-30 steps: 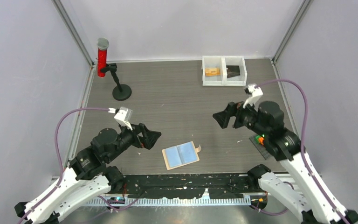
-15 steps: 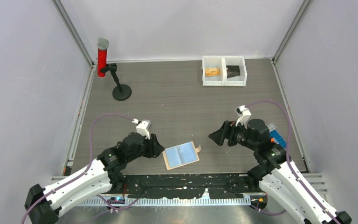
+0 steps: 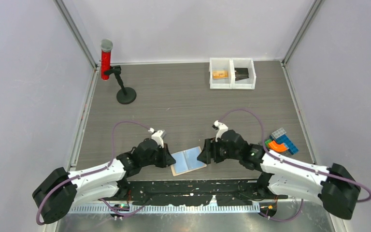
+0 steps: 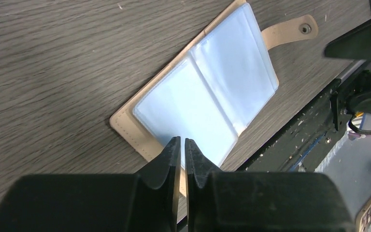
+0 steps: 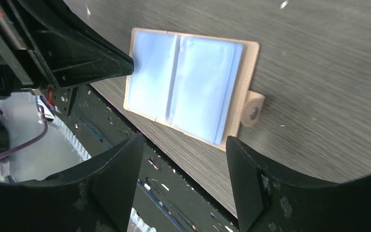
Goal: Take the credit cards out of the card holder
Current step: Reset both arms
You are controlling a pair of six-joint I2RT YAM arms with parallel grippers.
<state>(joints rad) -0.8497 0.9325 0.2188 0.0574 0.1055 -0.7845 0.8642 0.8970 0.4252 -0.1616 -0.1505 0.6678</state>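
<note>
The card holder (image 3: 188, 161) lies open and flat near the table's front edge, tan with glossy pale blue pockets (image 4: 203, 92) and a snap tab (image 4: 297, 30) on its right side. No credit cards show; they are hidden. My left gripper (image 3: 170, 158) sits low at the holder's left edge. Its tips (image 4: 179, 141) rest over the near corner of the left pocket, shut to a thin slit, with nothing visibly between them. My right gripper (image 3: 204, 155) hangs open at the holder's right side (image 5: 188, 87), its jaws (image 5: 183, 140) wide apart above the holder's near edge.
A black rail (image 3: 193, 186) runs along the table's front edge just below the holder. A white two-compartment bin (image 3: 221, 64) stands at the back right. A red cylinder (image 3: 106, 60) and a black stand (image 3: 125, 94) are back left. Coloured blocks (image 3: 281, 141) lie at right.
Both arms came down and inward to the holder's two sides. The left jaws went from wide open to nearly touching. The right jaws narrowed a little.
</note>
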